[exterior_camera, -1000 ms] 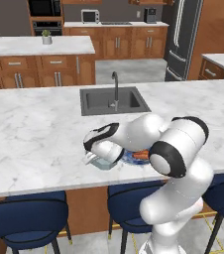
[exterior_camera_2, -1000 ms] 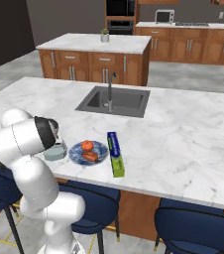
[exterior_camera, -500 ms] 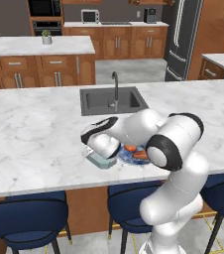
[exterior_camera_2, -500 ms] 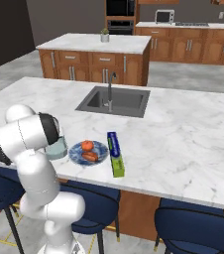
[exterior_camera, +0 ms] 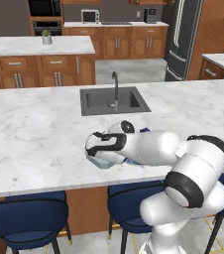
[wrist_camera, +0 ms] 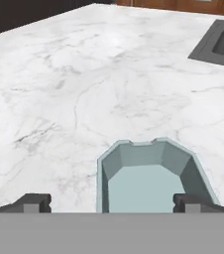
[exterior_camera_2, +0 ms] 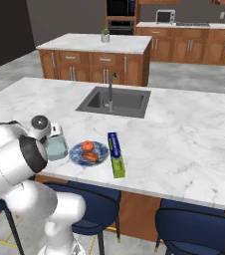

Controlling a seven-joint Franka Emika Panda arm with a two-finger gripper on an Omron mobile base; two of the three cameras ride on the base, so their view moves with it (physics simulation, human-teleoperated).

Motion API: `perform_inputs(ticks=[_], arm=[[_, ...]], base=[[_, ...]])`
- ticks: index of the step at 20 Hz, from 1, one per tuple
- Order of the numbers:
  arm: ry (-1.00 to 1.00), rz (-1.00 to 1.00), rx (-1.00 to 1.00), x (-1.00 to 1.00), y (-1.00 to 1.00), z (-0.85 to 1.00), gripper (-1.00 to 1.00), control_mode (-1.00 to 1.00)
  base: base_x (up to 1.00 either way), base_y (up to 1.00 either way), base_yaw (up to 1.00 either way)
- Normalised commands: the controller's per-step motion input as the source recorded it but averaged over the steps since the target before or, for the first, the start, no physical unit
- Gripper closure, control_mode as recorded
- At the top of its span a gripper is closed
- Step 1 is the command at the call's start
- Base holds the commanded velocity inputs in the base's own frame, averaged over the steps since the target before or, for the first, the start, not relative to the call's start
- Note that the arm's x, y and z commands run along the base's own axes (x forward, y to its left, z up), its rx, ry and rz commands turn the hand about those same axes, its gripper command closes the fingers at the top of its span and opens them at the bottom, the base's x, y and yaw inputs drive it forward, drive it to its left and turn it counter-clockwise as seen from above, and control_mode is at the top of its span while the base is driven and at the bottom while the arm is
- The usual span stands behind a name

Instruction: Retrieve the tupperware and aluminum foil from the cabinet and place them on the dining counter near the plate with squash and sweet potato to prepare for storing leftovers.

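Observation:
The pale blue-grey tupperware [wrist_camera: 148, 181] sits upright on the dining counter [wrist_camera: 84, 74], free of the fingers. My gripper [wrist_camera: 113, 203] hovers just over its near end, open wide, with one fingertip [wrist_camera: 32, 202] out to the tub's left and the other over its right side. From the right base view the tupperware [exterior_camera_2: 56, 148] lies left of the blue plate [exterior_camera_2: 88, 153] with the squash and sweet potato. The aluminum foil [exterior_camera_2: 116, 154] box lies right of the plate. My hand [exterior_camera: 106, 145] covers most of the tupperware [exterior_camera: 101, 161]. The cabinet is out of view.
The dark sink [exterior_camera_2: 113, 101] with its black faucet [exterior_camera_2: 110, 87] is inset behind the plate. Blue stools [exterior_camera_2: 199, 229] stand under the counter's near edge. A smaller marble island [exterior_camera: 39, 45] with a potted plant stands farther back.
The jaws have gone from shut on the tupperware to wide open, leaving the tub on the counter. The hand has drawn slightly up and back from it.

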Motion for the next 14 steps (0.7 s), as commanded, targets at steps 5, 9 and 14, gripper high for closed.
perform_inputs(ticks=[5,9,14], arm=[[0.00,-0.10,-0.08,-0.13,-0.12,1.00,-1.00,-1.00],[0.00,-0.10,-0.10,-0.24,-0.39,1.00,-1.00,-1.00],[-0.03,-0.03,-0.03,-0.67,-0.79,0.94,-1.00,-1.00]], base=[[0.00,0.00,0.00],[0.00,0.00,0.00],[0.00,0.00,0.00]])
